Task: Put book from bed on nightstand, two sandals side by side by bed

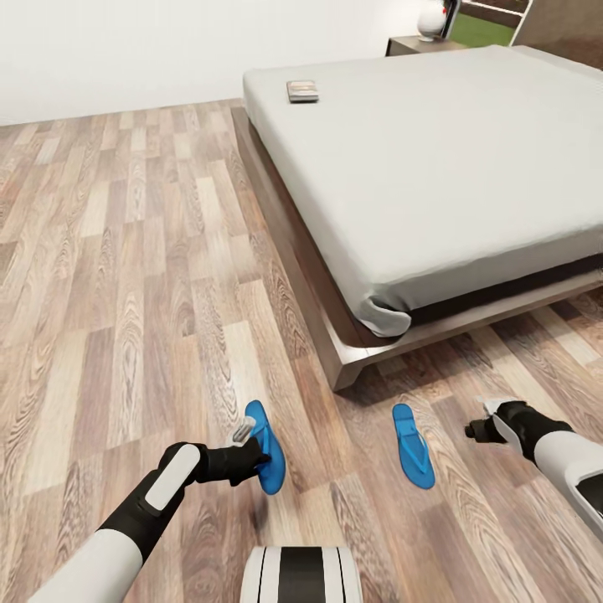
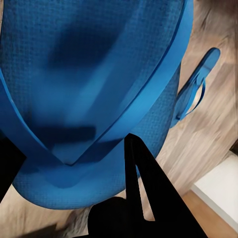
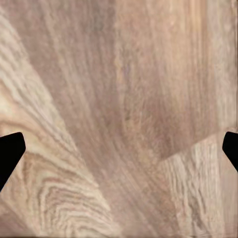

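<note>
Fig.: L gripper [image 1: 248, 445] fingers pinch near sandal [image 1: 266, 449] off floor [image 1: 126, 276] by bed [image 1: 435, 167] corner, R gripper [image 1: 479, 429] fingers spread over bare planks; advice: carry w/o twisting, set parallel beside 2nd sandal [image 1: 413, 445]; book [image 1: 302, 90] on bed.

matt wood-grain floor [image 1: 126, 251], textured sandal [image 2: 99, 74]

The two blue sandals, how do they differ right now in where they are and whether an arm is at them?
The left sandal has the left gripper right at it, fingers over its sole; the right sandal lies with nothing on it, the right gripper off to its side. The left sandal is held above the floor out from the bed corner, the right one lies before the bed's foot. Both are bright blue flip-flops, apart.
</note>
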Controlling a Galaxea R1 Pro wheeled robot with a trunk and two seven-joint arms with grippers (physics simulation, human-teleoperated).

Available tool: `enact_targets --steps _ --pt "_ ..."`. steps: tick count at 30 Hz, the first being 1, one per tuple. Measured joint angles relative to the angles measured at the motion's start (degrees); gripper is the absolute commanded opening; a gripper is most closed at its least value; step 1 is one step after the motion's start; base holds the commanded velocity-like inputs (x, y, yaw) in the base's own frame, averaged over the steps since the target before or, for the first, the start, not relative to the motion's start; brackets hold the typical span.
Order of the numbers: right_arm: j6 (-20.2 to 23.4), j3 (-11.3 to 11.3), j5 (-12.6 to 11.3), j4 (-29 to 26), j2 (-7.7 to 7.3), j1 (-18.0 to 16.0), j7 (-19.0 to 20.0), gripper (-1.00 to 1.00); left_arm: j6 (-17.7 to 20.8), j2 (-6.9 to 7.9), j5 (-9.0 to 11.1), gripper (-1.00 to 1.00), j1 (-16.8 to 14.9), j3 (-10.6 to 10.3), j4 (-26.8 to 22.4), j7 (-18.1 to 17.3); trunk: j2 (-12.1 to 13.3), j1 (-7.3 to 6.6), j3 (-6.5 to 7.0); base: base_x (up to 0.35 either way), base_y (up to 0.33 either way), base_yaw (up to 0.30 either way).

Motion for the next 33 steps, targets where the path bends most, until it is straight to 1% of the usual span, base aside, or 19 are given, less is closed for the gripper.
enact_targets --steps 2,4,5,8,9,11,13,14,15,17,19,20,21,26,28,29,30,31,33 --pt "-1.67 0.0 -2.82 2.76 -0.36 0.07 0.07 1.0 -0.05 0.0 -0.01 -1.0 0.0 -0.02 0.0 0.01 0.03 -0.05 0.44 0.0 0.0 0.0" --pt "-3.08 0.04 -7.42 5.21 -0.63 0.22 0.02 1.0 -0.08 0.0 -0.02 -1.0 0.01 0.0 0.0 0.02 0.06 -0.1 0.89 0.0 0.0 0.0" --pt "-3.34 0.03 -8.67 5.61 -0.67 0.25 0.02 1.0 -0.09 0.0 -0.02 -1.0 0.0 -0.01 0.0 0.02 0.07 -0.13 1.11 0.0 0.0 0.0" --pt "-4.09 0.02 -14.49 6.65 -0.79 0.33 0.0 1.0 -0.11 0.0 -0.04 -1.0 -0.01 -0.02 0.02 0.02 0.11 -0.21 1.77 0.0 0.0 0.0" --pt "-4.19 0.03 -15.59 6.75 -0.81 0.36 0.02 1.0 -0.13 0.0 -0.03 -1.0 -0.02 -0.03 0.04 0.02 0.12 -0.23 2.0 0.0 0.0 0.0" --pt "-4.38 0.1 -19.81 6.99 -0.8 0.66 0.07 1.0 -0.19 0.0 -0.03 -1.0 -0.03 -0.07 0.02 0.02 0.15 -0.28 2.44 0.0 0.0 0.0" --pt "-4.44 0.11 -22.05 7.04 -0.79 0.87 0.07 1.0 -0.22 0.0 -0.04 -1.0 -0.02 -0.07 0.05 0.02 0.18 -0.33 2.88 0.0 0.0 0.0" --pt "-4.48 0.1 -24.23 7.08 -0.78 1.18 0.05 1.0 -0.24 0.0 -0.03 -1.0 -0.01 -0.08 0.03 0.02 0.19 -0.36 3.1 0.0 0.0 0.0" --pt "-4.49 0.11 -26.38 7.1 -0.81 1.67 0.04 1.0 -0.25 0.0 -0.06 -1.0 -0.02 -0.08 0.05 0.02 0.2 -0.39 3.32 0.0 0.0 0.0" --pt "-4.51 0.1 -29.38 7.12 -0.84 2.65 0.03 1.0 -0.26 -0.03 -0.04 -1.0 -0.02 -0.08 0.06 0.03 0.23 -0.44 3.77 0.0 0.0 0.0" --pt "-4.54 0.07 -31.26 7.13 -0.84 3.41 0.03 1.0 -0.27 -0.05 -0.04 -1.0 -0.01 -0.08 0.07 0.03 0.26 -0.49 4.21 0.0 0.0 0.0" --pt "-4.74 0.04 -34.54 7.15 -0.89 5.05 0.03 1.0 -0.27 -0.12 0.01 -1.0 -0.01 -0.13 0.07 0.03 0.27 -0.51 4.43 0.0 0.0 0.0" --pt "-4.82 -0.02 -35.53 7.14 -0.91 5.58 0.01 1.0 -0.27 -0.15 -0.03 -1.0 -0.01 -0.14 0.08 0.02 0.28 -0.54 4.65 0.0 0.0 0.0" --pt "-6.35 0.01 -43.97 7.13 -2.38 9.59 0.01 1.0 -0.33 -0.32 -0.04 -1.0 0.01 -0.17 0.09 0.08 0.35 -0.67 5.76 0.0 0.0 0.0" --pt "-7.47 -0.02 -49.65 7.12 -2.89 11.09 0.08 1.0 -0.35 -0.34 -0.09 -1.0 0.01 -0.17 0.09 0.09 0.38 -0.72 6.21 0.0 0.0 0.0" --pt "-7.79 -0.04 -51.16 7.11 -3.03 11.35 0.09 1.0 -0.35 -0.34 -0.1 -1.0 0.01 -0.17 0.09 0.09 0.39 -0.75 6.43 0.0 0.0 0.0" --pt "-8.4 -0.05 -53.89 7.11 -3.32 11.7 0.07 1.0 -0.35 -0.35 -0.13 -1.0 -0.01 -0.17 0.12 0.1 0.4 -0.77 6.65 0.0 0.0 0.0" --pt "-8.7 -0.05 -55.27 7.12 -3.46 11.86 0.06 1.0 -0.36 -0.35 -0.12 -1.0 -0.02 -0.19 0.13 0.1 0.42 -0.8 6.87 0.0 0.0 0.0" --pt "-9.39 -0.04 -59.96 7.12 -4.3 12.68 0.07 1.0 -0.37 -0.35 -0.18 -1.0 0.0 -0.19 0.16 0.11 0.44 -0.85 7.31 0.0 0.0 0.0"
